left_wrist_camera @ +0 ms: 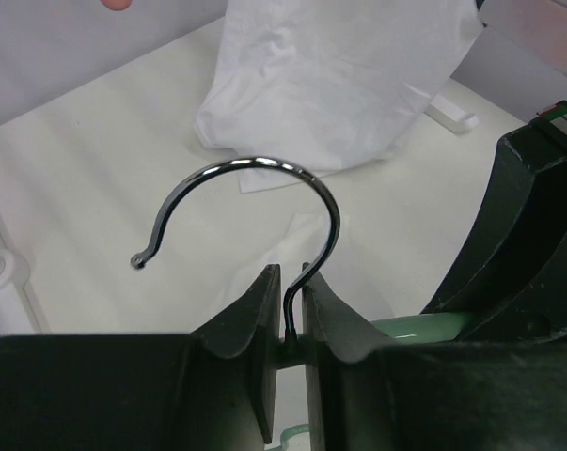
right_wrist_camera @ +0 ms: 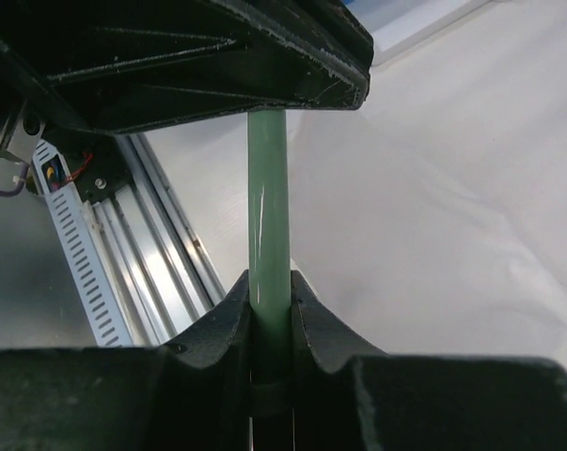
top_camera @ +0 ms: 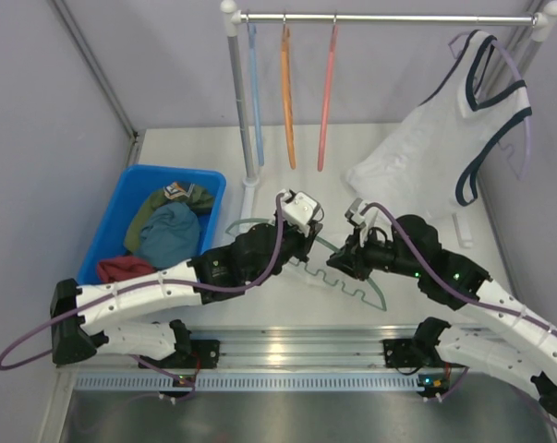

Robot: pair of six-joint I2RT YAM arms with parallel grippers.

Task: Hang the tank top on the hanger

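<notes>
The sage-green hanger (top_camera: 354, 282) is held well up over the table's middle, wavy edge toward the near side. My left gripper (top_camera: 297, 242) is shut on its neck, at the foot of the metal hook (left_wrist_camera: 264, 165); the left wrist view shows the jaws (left_wrist_camera: 292, 282) pinching there, with a green arm (left_wrist_camera: 419, 326) running right. My right gripper (top_camera: 345, 262) is shut on the hanger's arm, the green bar (right_wrist_camera: 267, 207) clamped between its fingers (right_wrist_camera: 270, 287). The plain white tank top (top_camera: 389, 168) lies flat on the table under the hanger, also in the left wrist view (left_wrist_camera: 330, 85).
A blue bin (top_camera: 121, 214) of clothes stands at the left. A rack rail (top_camera: 380, 17) at the back carries blue, orange and salmon hangers. A navy-edged white top (top_camera: 489, 92) hangs on a lavender hanger at the right. The rack post (top_camera: 241, 111) stands behind my left gripper.
</notes>
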